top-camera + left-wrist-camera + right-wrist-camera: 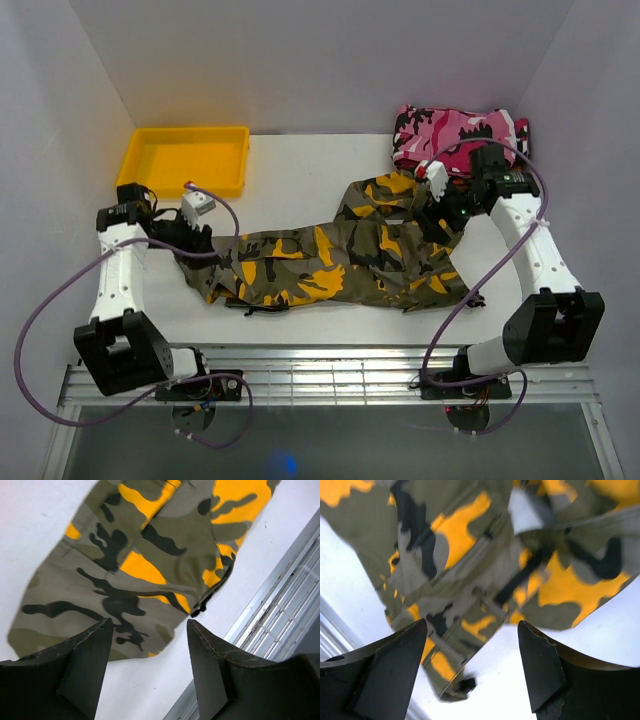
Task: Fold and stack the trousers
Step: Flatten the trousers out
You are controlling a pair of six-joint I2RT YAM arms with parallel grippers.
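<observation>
Top view: the trousers [340, 255] are lying lengthwise across the middle of the table [300, 160], hem end left, waist end right. The legs are looking laid one over the other, so I'm judging a long fold possibly done (hard to confirm from above). No crosswise fold is showing, and stacking is not done. The waist end is bunching up beside the pink camouflage garment [455, 130] at the far right. The left gripper [195, 240] is hovering at the hem end, the right gripper [440, 215] over the waist end. The yellow tray [185, 131] is sitting far left, apart from the cloth, with bare table between them for a fold. The near cloth edge is running close to the metal grille [330, 380].

Left wrist: the left gripper [150, 625] is gaping wide, holding nothing, above the hem edge of the trousers [150, 545]. The grille [295, 605] is lying just beside that corner, so room there is looking tight.

Right wrist: the right gripper [472, 624] is also spreading wide and gripping nothing. The trousers [470, 540] are rumpling below, with a strap and pocket flap hanging loose; bare table [600, 625] is showing to one side.
</observation>
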